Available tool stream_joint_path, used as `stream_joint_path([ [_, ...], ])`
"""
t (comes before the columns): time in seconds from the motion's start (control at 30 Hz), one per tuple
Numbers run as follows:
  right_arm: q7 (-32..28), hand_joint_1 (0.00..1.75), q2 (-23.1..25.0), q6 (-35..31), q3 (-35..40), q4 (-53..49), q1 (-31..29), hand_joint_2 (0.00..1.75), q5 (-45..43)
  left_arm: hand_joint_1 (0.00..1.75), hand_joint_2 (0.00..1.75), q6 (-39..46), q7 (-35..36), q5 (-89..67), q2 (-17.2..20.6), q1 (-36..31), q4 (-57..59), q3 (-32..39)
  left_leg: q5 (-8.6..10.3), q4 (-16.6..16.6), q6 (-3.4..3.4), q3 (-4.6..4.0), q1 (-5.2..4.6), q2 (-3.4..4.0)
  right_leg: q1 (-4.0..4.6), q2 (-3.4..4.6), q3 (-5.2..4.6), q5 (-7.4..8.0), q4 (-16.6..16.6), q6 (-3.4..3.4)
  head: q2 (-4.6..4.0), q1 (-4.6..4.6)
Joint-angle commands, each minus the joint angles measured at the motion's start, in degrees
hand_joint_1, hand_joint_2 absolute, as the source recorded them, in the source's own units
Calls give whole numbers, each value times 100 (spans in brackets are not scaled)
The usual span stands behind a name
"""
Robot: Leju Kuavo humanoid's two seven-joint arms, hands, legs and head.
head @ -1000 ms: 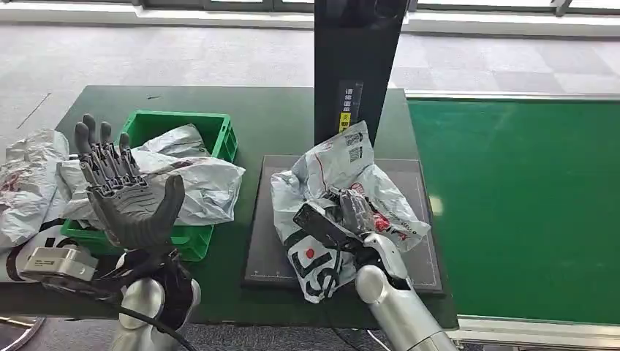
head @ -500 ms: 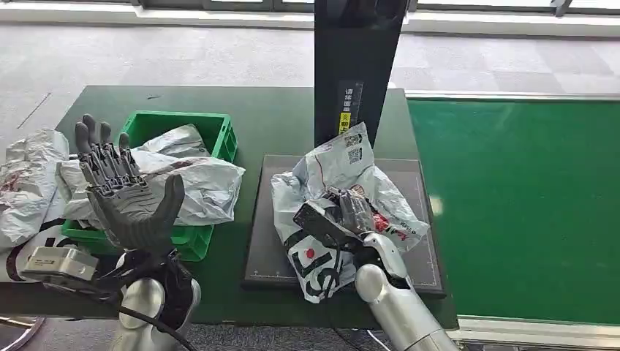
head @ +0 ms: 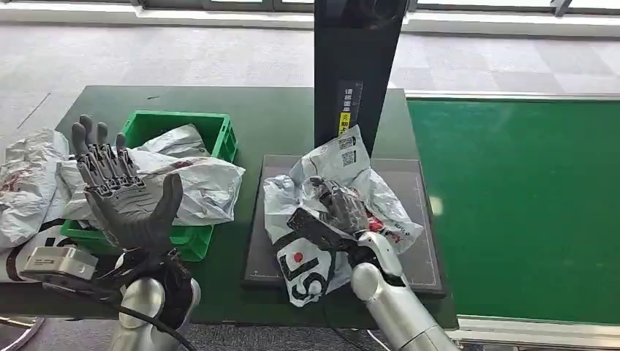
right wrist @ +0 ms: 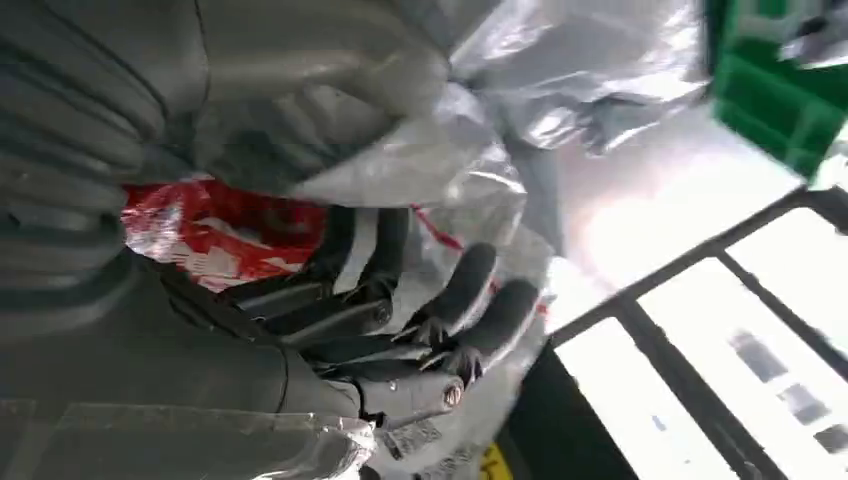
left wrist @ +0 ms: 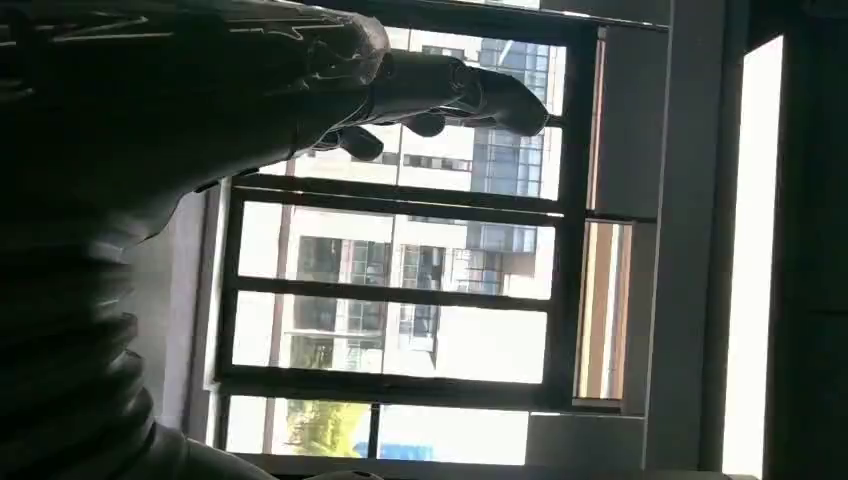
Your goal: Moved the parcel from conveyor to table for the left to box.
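Start at your left: two loose grey mailer bags (head: 29, 179) lie crumpled on the green table (head: 278, 121), just outside the green crate (head: 219, 139); the crate itself holds what look like two more parcels (head: 197, 183) heaped above its rim, though you cannot be sure of the count where they overlap. Your left hand (head: 124, 201) is raised in front of the crate, palm up, fingers spread and grasping nothing; in the left wrist view the left hand (left wrist: 150, 110) shows dark against the windows with its fingers extended.

Moving to the middle, the black platform (head: 431, 256) sits on the table at the foot of the dark post (head: 358, 66); one parcel (head: 351, 172), a grey bag with red and black print, rests on it. Your right hand (head: 333, 212) is letting go of that parcel from above, fingers opening on the crumpled plastic; the right wrist view shows the right hand (right wrist: 380, 300) still against the parcel (right wrist: 450, 160).

Furthest right is the green conveyor (head: 526, 205), a single belt.

By my reading, the transfer step is all but done: the parcel is off the belt and down on the platform; what the present move calls for is letting the right fingers go cleanly without dragging the bag, then clearing the arm so the left can reach across for boxing.
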Motion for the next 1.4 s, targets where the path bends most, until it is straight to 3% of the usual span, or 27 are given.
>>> stream_joint_path([
  [0.03,-844,0,-321,-105,40,-1430,161,175,-848,0,175,68,19,-34,180,-233,319,-210,2,-1,1,-1,0,-11,1,-12,2,-2,-2,-1,0,0],
  [0.27,-747,0,-448,-516,-250,-2698,566,175,-851,0,175,151,19,-201,62,-270,499,-204,2,-1,1,-1,0,-13,1,-11,0,-3,-4,0,0,0],
  [0.57,-590,0,-502,-382,-330,-3032,752,175,-790,0,175,156,19,-300,17,-183,481,-210,3,-12,1,12,2,-10,3,-8,13,0,-17,-2,0,0],
  [0.7,-924,0,-518,-1427,-596,-3703,1129,175,-529,0,175,199,27,-368,-30,-204,654,-165,1,-4,1,2,0,-13,1,-9,2,-3,-8,0,0,0],
  [0.73,-1050,0,-460,-2084,-739,-4096,1323,175,-413,0,175,84,317,-549,11,-333,938,-229,3,-8,1,6,1,-21,2,-19,10,-4,-13,-1,0,0],
  [0.83,-1107,0,-494,-2596,-910,-4839,1628,175,-383,0,175,-261,705,-912,-53,-515,1647,-311,4,-8,2,4,1,-32,2,-29,11,-6,-12,0,0,-2],
  [1.33,-1269,0,-362,-2883,-1167,-5098,1817,175,-612,0,175,-884,1035,-1802,-206,-607,2815,-647,-1,-20,4,23,-4,5,-3,6,21,3,-28,-1,0,0],
  [1.4,-1748,0,-56,-2964,-1532,-5301,2047,175,-645,0,175,-983,1126,-1973,-227,-550,2955,-655,-6,-13,1,19,-6,20,-6,19,9,0,-15,-2,0,0],
])
